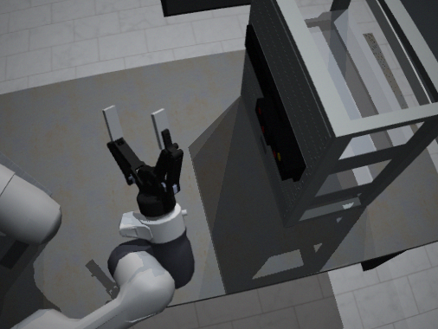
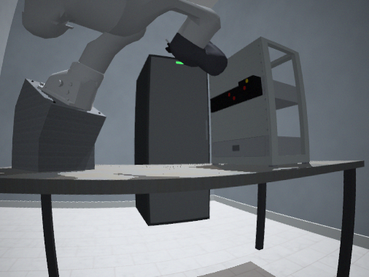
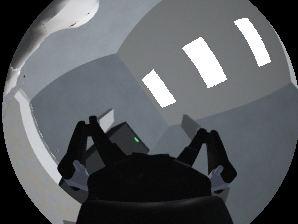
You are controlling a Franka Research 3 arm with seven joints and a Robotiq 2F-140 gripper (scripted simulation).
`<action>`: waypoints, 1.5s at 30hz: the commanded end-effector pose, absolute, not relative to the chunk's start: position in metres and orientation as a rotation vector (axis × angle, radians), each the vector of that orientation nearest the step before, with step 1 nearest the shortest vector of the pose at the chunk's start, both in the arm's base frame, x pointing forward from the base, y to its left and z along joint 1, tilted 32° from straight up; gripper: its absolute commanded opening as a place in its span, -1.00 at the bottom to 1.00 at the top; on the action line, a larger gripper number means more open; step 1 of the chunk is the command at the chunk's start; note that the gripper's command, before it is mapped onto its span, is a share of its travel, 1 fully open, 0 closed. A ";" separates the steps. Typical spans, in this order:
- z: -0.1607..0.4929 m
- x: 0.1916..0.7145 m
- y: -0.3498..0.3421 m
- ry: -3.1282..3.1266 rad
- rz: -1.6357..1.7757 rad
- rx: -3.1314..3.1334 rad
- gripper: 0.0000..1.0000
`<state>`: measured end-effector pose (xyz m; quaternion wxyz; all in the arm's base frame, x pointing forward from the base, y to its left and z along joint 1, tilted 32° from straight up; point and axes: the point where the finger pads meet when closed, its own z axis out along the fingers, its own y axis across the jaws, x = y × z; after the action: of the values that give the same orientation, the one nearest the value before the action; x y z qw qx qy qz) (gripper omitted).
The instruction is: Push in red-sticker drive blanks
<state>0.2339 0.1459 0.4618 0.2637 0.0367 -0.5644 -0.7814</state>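
Note:
The grey rack [image 1: 346, 117] stands at the right of the table; it also shows in the exterior view [image 2: 259, 106]. A black chassis front [image 1: 274, 134] sits in its face, with blanks standing out. Red stickers [image 2: 233, 96] and one yellow sticker [image 2: 246, 80] show on them; in the top view I see red stickers [image 1: 262, 129] and the yellow one [image 1: 279, 156]. My gripper [image 1: 136, 119] is open and empty, well left of the rack front, fingers pointing away from the arm. In the wrist view the fingers frame room surfaces and the tall dark cabinet with its green light.
A tall dark cabinet [image 2: 173, 135] with a green light [image 2: 179, 63] stands behind the table, between the arm's base [image 2: 55, 127] and the rack. The table's front edge [image 1: 277, 281] runs close below the rack's feet.

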 end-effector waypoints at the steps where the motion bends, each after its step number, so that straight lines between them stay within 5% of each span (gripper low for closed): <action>1: 0.483 0.248 0.148 -1.399 -2.144 0.008 1.00; 24: 0.529 0.326 0.128 -0.696 -2.147 -0.365 1.00; 45: 0.489 0.417 0.106 -0.109 -1.975 -0.723 1.00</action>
<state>0.4006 0.1061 0.4990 0.5058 -0.2712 -0.0783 -0.8152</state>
